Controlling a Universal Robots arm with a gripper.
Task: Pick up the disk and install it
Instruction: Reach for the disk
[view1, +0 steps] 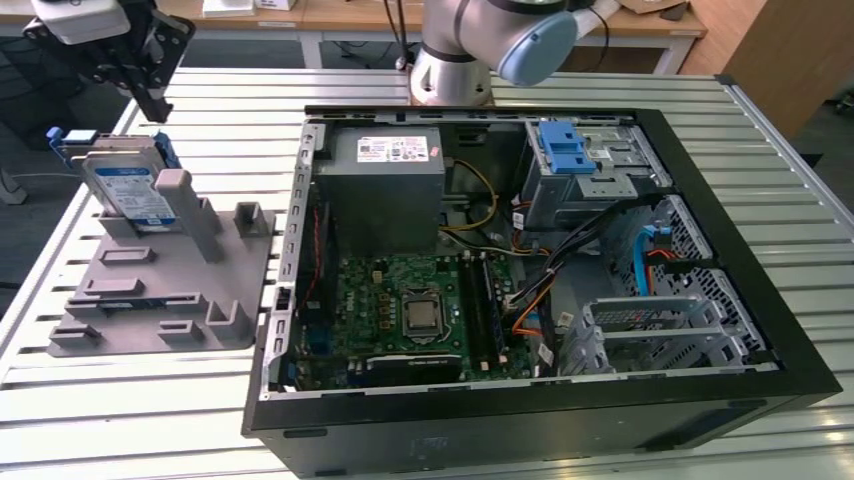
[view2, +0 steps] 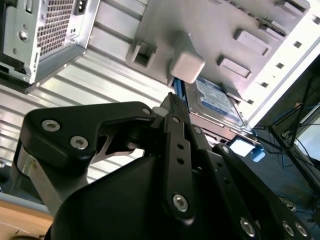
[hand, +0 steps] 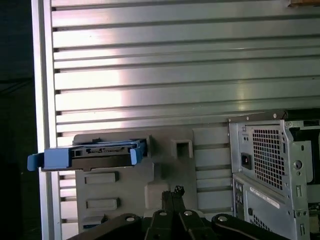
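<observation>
Operator: Where is the disk (view1: 127, 190)?

Observer: It stands on edge in the grey fixture (view1: 160, 300) on the tabletop (view1: 134, 400), to the exterior view's left of the open computer case (view1: 747, 330). Nothing grips it.

Operator: And the gripper (view1: 156, 108)?

Observer: It hangs above the fixture's far end. Its fingers (hand: 166, 205) are pressed together with nothing between them, and both wrist views show the tips meeting.

Operator: Which way does the disk lie from them?

Observer: Below, and off to one side rather than straight underneath. In the first wrist view the tips sit over bare fixture, apart from the disk.

Operator: Its long axis?

Observer: Upright, as far as I can judge. The narrow connector edge faces up toward the gripper, with the blue rails (hand: 50, 159) at either end of it. A grasp from above would meet that thin top edge.
</observation>
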